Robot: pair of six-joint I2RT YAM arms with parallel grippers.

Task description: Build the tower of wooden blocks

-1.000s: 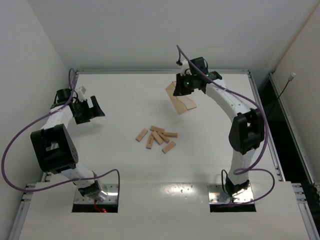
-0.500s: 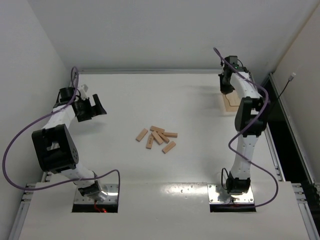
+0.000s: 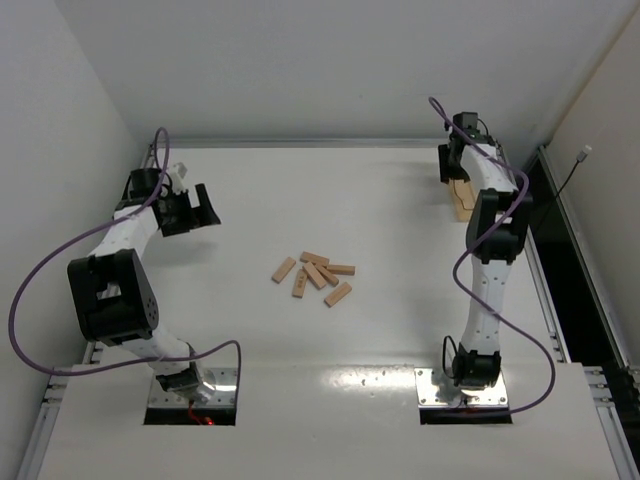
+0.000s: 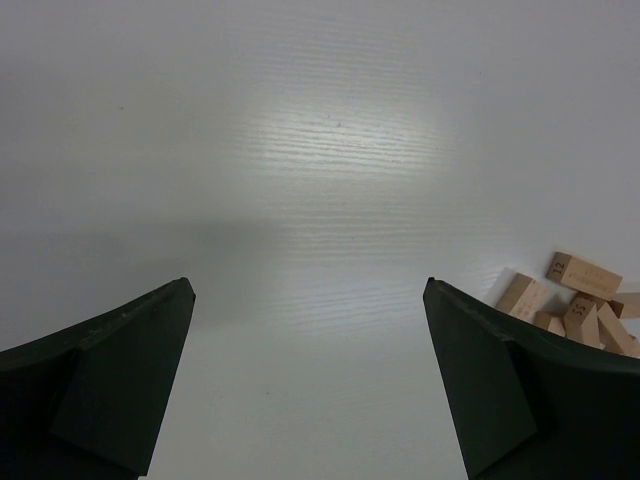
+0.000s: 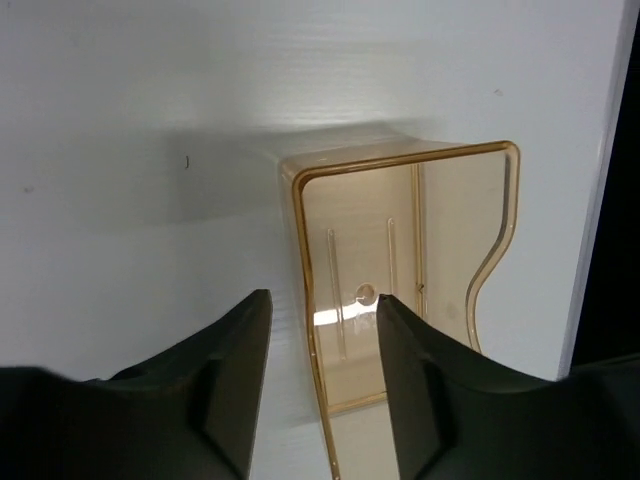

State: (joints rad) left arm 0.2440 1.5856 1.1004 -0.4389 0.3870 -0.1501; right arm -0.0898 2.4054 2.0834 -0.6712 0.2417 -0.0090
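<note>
Several wood blocks [image 3: 315, 276] lie flat in a loose cluster at the middle of the table; no tower is in view. The blocks [image 4: 575, 305] also show at the right edge of the left wrist view. My left gripper [image 3: 196, 208] hovers at the far left, well away from them. It [image 4: 310, 290] is open wide over bare table. My right gripper [image 3: 460, 186] is at the far right back. In the right wrist view it [image 5: 323, 296] is open, its two fingers standing apart on either side of a tray's left wall.
The translucent orange-tan tray [image 5: 400, 160] rests empty on the table beside the right edge, where a dark gap [image 5: 615, 250] begins. In the top view the tray [image 3: 463, 205] is mostly hidden under the right arm. White walls close off the back and sides.
The right arm carried the tray from the back middle to the far right edge, and its jaws have opened off the tray's wall. The left gripper shifted slightly back and right.
</note>
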